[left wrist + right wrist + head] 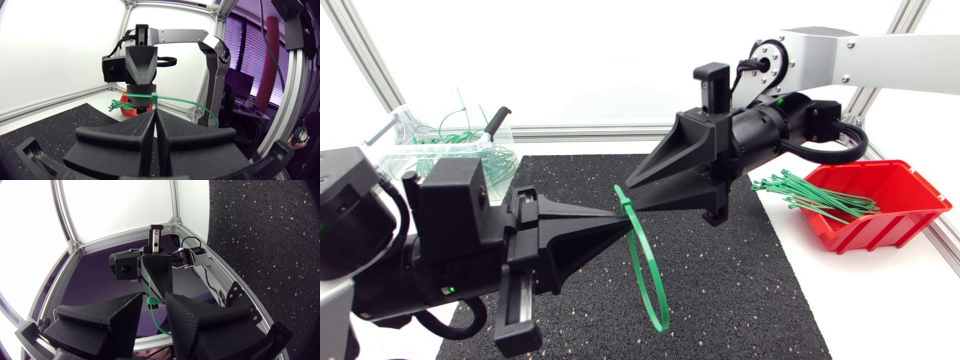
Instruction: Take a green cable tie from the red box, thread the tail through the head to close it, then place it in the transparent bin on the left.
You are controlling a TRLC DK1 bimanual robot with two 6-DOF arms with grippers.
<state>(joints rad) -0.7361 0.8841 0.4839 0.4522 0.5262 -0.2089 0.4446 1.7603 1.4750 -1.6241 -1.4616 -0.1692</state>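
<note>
1. Left gripper (616,213): above the black mat (740,290), fingers pressed together, pinching the green cable tie (640,270).
2. Right gripper (623,190): above the mat, fingers apart, tie between them.
3. Tie: looped, hanging above the mat.
4. Red box (890,215): right of the mat.
5. Transparent bin (470,150): at the mat's far left corner.

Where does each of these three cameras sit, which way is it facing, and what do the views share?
Head view: fixed above the table, looking down on the black mat; left arm at its left, right arm at its right.
Left wrist view: on the left arm's last link, facing the right gripper; the left gripper, shut, in the foreground.
Right wrist view: on the right arm's last link, facing the left gripper; the right gripper in the foreground.
Shared: all show the green cable tie where the grippers meet.
</note>
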